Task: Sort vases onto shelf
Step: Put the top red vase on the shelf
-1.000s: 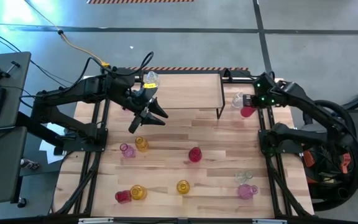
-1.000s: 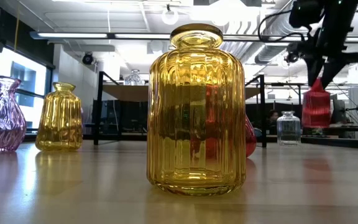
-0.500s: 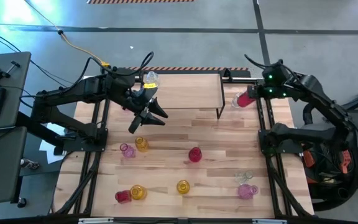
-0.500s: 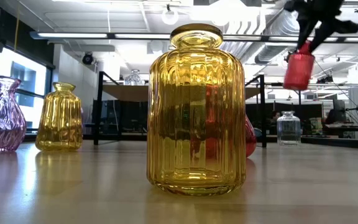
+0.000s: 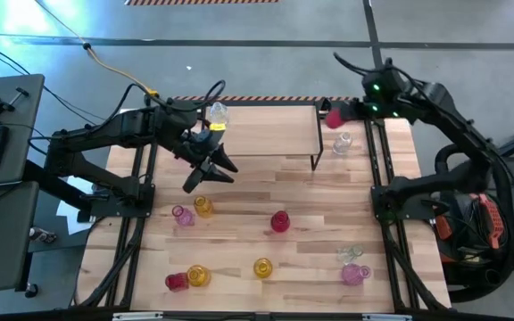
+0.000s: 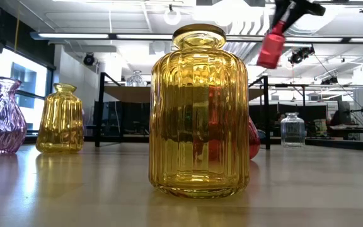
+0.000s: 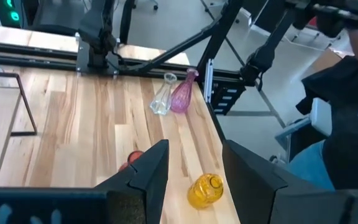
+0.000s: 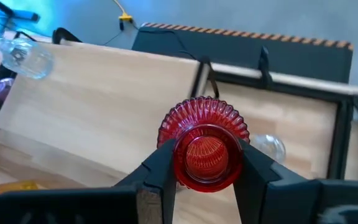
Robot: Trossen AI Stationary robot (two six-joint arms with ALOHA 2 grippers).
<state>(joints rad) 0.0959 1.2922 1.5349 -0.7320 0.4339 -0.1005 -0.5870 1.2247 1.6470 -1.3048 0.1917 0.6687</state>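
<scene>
My right gripper (image 5: 346, 112) is shut on a red ribbed vase (image 5: 335, 115), which it carries in the air by the right end of the shelf (image 5: 266, 134). In the low view the red vase (image 6: 270, 48) hangs tilted high above the table. A clear vase (image 5: 215, 113) stands on the shelf's far left part. My left gripper (image 5: 211, 176) hovers open and empty in front of the shelf's left end. Another clear vase (image 5: 344, 143) stands on the table by the shelf's right legs. My right gripper pinches the red vase's neck (image 8: 207, 163) between its two fingers, just below the mouth. The fingers slant down from the table's right, and the ribbed body (image 8: 204, 121) points away beyond them. The vase hangs tilted and lifted clear of table and shelf.
Loose vases stand on the near half of the table: pink (image 5: 182, 215), amber (image 5: 204, 208), red (image 5: 280, 221), yellow (image 5: 263, 267), a red and amber pair (image 5: 188, 277), a clear and pink pair (image 5: 353, 266). A large yellow vase (image 6: 198, 113) fills the low view.
My right gripper has risen with the red vase and gone toward the table's far edge and a little left, up beside the shelf's right end. The vase has left the table by the clear vase and now hangs tilted in the air.
</scene>
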